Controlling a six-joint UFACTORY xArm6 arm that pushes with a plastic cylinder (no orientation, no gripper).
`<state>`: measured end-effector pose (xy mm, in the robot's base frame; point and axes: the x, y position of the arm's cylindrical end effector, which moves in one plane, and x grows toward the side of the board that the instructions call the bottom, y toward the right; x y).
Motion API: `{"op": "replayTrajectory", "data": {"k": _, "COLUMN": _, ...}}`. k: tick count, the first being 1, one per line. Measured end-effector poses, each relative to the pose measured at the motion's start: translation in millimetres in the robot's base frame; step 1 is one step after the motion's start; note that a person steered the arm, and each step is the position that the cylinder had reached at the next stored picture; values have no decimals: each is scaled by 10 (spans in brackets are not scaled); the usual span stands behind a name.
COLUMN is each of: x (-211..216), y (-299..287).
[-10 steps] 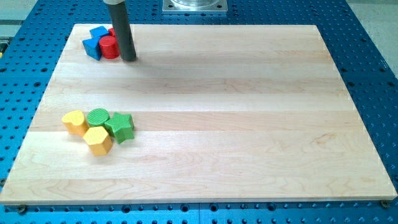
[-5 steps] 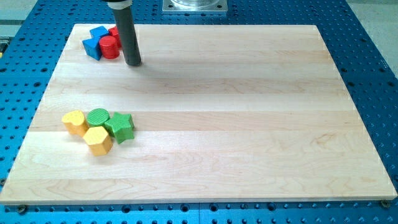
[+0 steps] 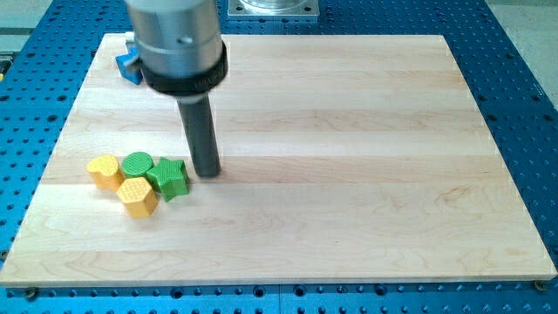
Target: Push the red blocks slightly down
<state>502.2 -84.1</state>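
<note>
My tip (image 3: 207, 172) rests on the wooden board (image 3: 349, 174) just right of the green star block (image 3: 170, 178), close to it but apart. The arm's wide grey body covers the board's top left corner. The red blocks are hidden behind it. Most of a blue block (image 3: 129, 64) shows at the arm's left edge.
A cluster lies at the view's lower left: a yellow heart-shaped block (image 3: 105, 170), a green round block (image 3: 137, 163), a yellow hexagonal block (image 3: 138, 196) and the green star. A grey metal mount (image 3: 273, 8) sits beyond the board's top edge.
My tip has moved down the view and slightly right, from beside the red and blue blocks at the top left to beside the green star. The arm now hides the red blocks.
</note>
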Motion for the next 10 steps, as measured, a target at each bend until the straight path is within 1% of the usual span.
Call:
{"op": "replayTrajectory", "data": {"k": 1, "x": 316, "y": 97}}
{"op": "replayTrajectory", "data": {"k": 2, "x": -580, "y": 99}}
{"op": "replayTrajectory", "data": {"k": 3, "x": -1694, "y": 144}}
{"op": "replayTrajectory", "data": {"k": 4, "x": -2767, "y": -18}}
{"op": "replayTrajectory", "data": {"k": 5, "x": -3103, "y": -520}}
{"op": "replayTrajectory", "data": {"k": 6, "x": -2819, "y": -615}}
{"op": "replayTrajectory", "data": {"k": 7, "x": -2577, "y": -584}}
{"op": "replayTrajectory", "data": {"k": 8, "x": -3096, "y": -366}}
{"op": "replayTrajectory", "data": {"k": 9, "x": -2522, "y": -708}}
{"op": "replayTrajectory", "data": {"k": 10, "x": -1948, "y": -785}}
